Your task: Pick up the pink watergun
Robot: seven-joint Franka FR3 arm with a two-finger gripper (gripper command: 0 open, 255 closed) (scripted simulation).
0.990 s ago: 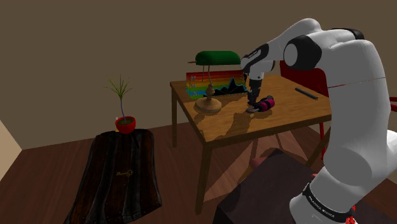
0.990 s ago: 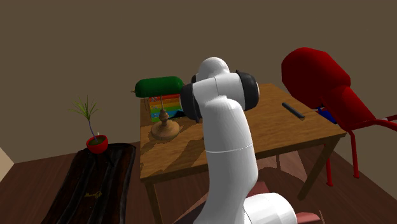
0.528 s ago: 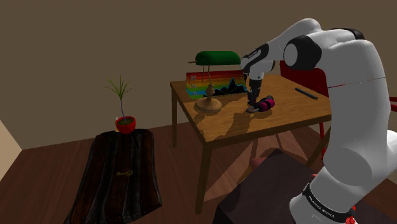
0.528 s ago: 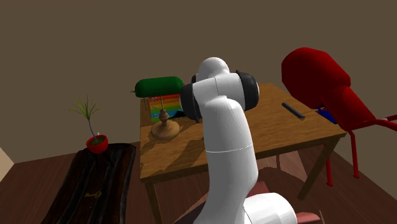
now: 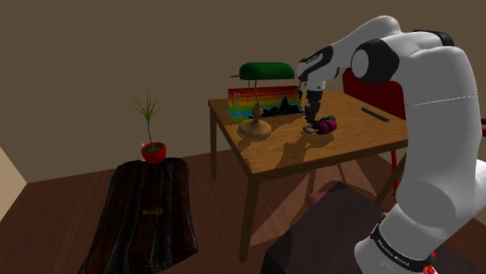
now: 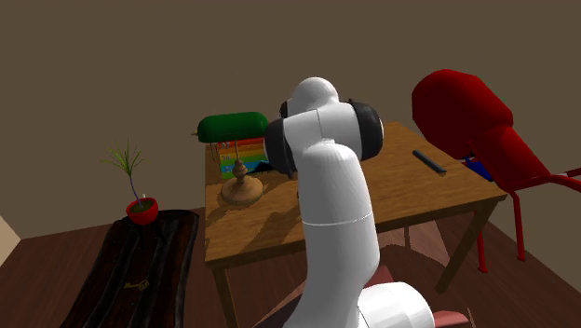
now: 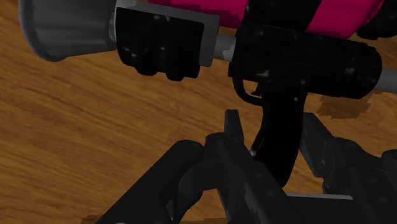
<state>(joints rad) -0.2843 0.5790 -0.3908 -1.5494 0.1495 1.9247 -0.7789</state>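
Arm: we see the white arm (image 5: 420, 117) reach from its stand (image 5: 327, 226) out over the table.
Table: a wooden table (image 5: 343, 152), near the middle of the shoulder view.
Chair: a red chair (image 6: 475, 121) stands behind the table's far corner.
Cabinet: a low dark cabinet (image 5: 152, 214) sits well apart from the table, on the shoulder view's left, with a potted plant (image 5: 153, 148) on top.
Lamp: a green-shaded lamp (image 5: 261, 74) stands on the table, just in front of a rainbow-striped box (image 5: 265, 100).
Water gun: we find the water gun (image 5: 325, 124) by the table's middle, between lamp and pen (image 5: 375, 114); we cannot tell whether it touches the wood.
Long axis: roughly level with the tabletop, running across the gripper from one finger's side to the other.
Pointing: the grey muzzle sticks out past one finger, the pink body lies above the black handle; in the shoulder view the pink end faces that view's right.
Gripper: the gripper (image 7: 273, 146) hangs straight down over the gun.
Fingers: the fingers (image 7: 232, 137) clasp the gun's black handle between them.
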